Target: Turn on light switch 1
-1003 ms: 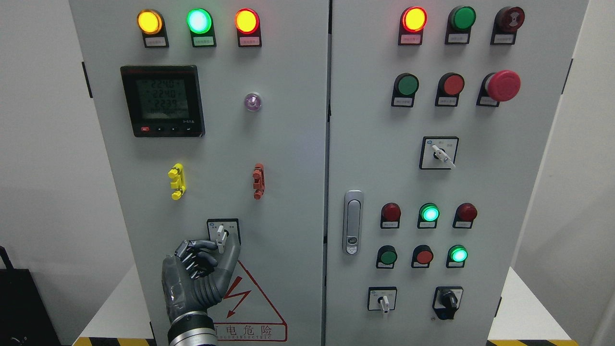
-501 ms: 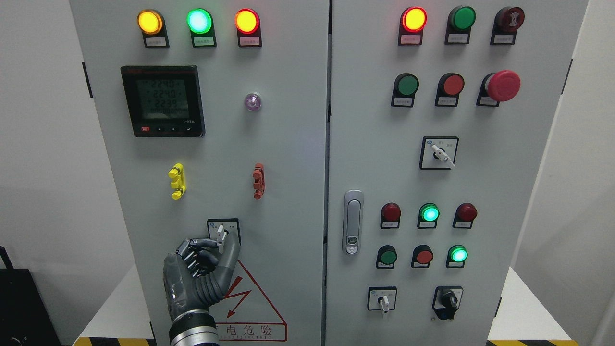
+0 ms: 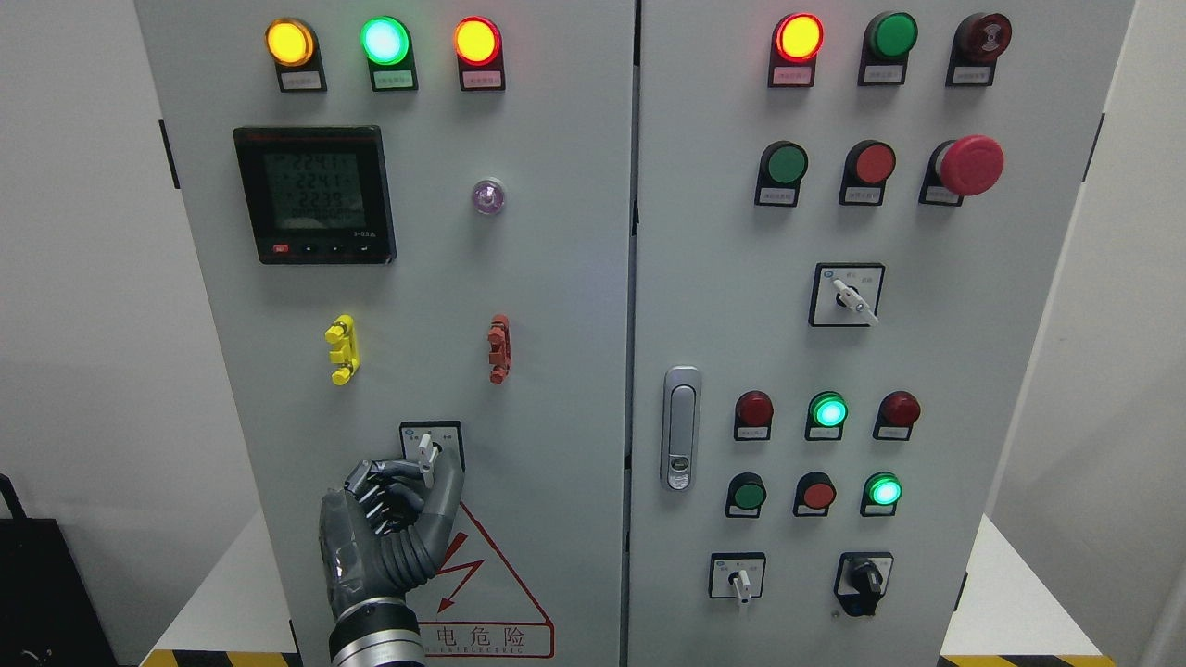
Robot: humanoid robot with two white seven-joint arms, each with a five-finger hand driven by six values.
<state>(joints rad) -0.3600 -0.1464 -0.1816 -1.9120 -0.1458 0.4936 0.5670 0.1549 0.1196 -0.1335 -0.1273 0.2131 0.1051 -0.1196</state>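
Observation:
The task's switch is a small white lever (image 3: pixel 425 448) on a black-framed square plate (image 3: pixel 452 437), low on the left cabinet door (image 3: pixel 556 278). The lever points roughly straight down. My left hand (image 3: pixel 428 471) comes up from the bottom edge, dark grey with ribbed fingers. Its thumb (image 3: pixel 448 491) lies to the right of the lever's lower end and the curled fingers (image 3: pixel 389 474) press in from the left, pinching the lever. The lever's tip is visible between them. My right arm does not show.
Above the switch are a yellow clip (image 3: pixel 340 349), a red clip (image 3: pixel 498 348), a digital meter (image 3: pixel 314 195) and three lit lamps. A warning triangle (image 3: pixel 482 565) sits beside my wrist. The right door (image 3: pixel 927 352) carries buttons, lamps, rotary switches and a handle (image 3: pixel 681 428).
My left hand has hardly moved on the lever. The meter's digits changed a little.

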